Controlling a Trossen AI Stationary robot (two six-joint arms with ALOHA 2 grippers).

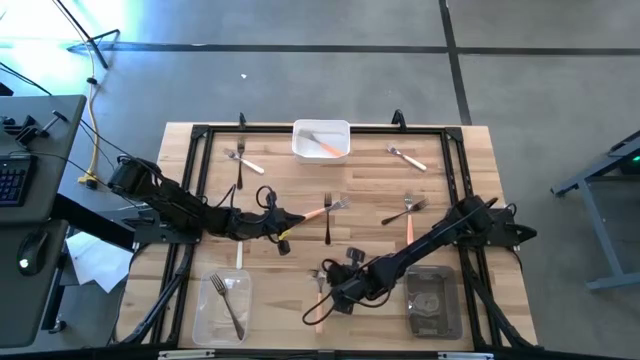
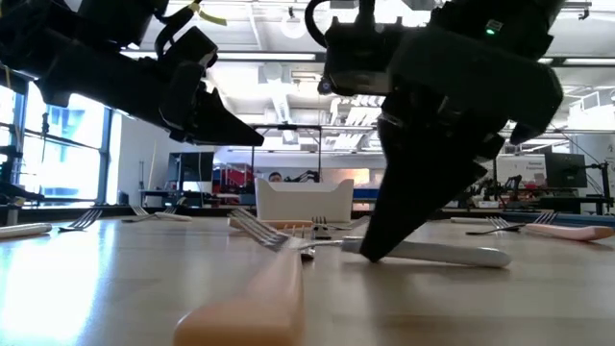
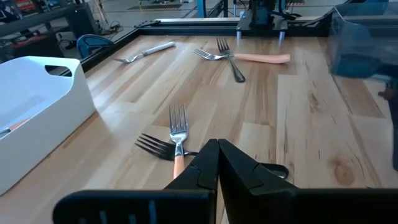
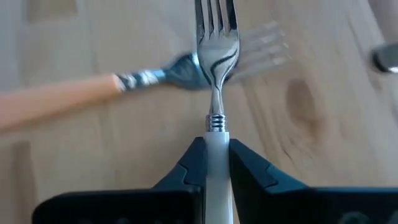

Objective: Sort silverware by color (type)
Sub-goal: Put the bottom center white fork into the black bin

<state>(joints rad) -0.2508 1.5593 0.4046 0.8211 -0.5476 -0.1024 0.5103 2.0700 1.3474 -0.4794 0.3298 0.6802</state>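
Observation:
My right gripper (image 1: 326, 284) is low at the table's near middle, shut on a white-handled fork (image 4: 216, 74) whose head lies across the head of an orange-handled fork (image 4: 74, 96). In the low view its fingers (image 2: 370, 252) reach the tabletop. My left gripper (image 3: 217, 152) is shut and empty, held above the table's middle (image 1: 298, 222), over an orange-handled fork (image 3: 178, 134) that crosses a dark fork (image 3: 155, 147). Other forks lie flat around the table: white-handled ones at the far left (image 1: 245, 162) and far right (image 1: 407, 157). My right gripper pinches the white handle just behind its metal collar (image 4: 216, 140), one finger on each side. The fingers slant down from the table's right and run along the fork. The handle's free end (image 2: 461, 255) lies on the table.
A white tray (image 1: 321, 140) at the far middle holds an orange-handled fork. A clear tray (image 1: 222, 305) at the near left holds a metal fork. A dark tray (image 1: 433, 300) sits at the near right. An orange and a dark fork (image 1: 408, 215) lie right of centre.

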